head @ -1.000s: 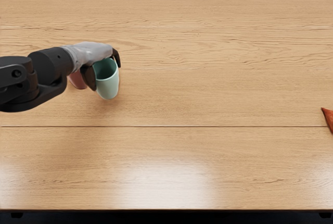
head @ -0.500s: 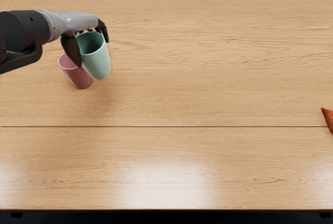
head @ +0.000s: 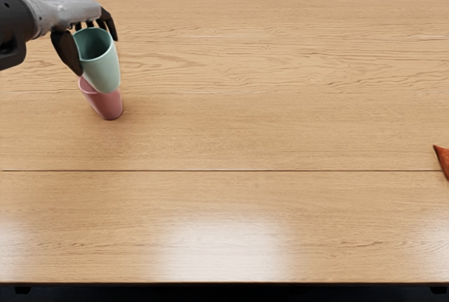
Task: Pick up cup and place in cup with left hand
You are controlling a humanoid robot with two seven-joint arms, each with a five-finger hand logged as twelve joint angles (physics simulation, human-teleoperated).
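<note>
Green cup (head: 101, 70) held up off table (head: 280, 133), mouth up, slight tilt. Just carried left, from beside pink cup (head: 108, 107) to over it; base now overlaps pink mouth in view. Contact or height gap: cannot be told. Pink cup unmoved, standing on table. Green cup gripped by left hand (head: 76, 12): thumb (head: 66, 53) on near side, fingers (head: 109, 24) curled round far side, closed only to cup width. Transport seems nearly done; alignment, then lowering and release, still needed. Rim may be caught if lowered off-centre.
</note>
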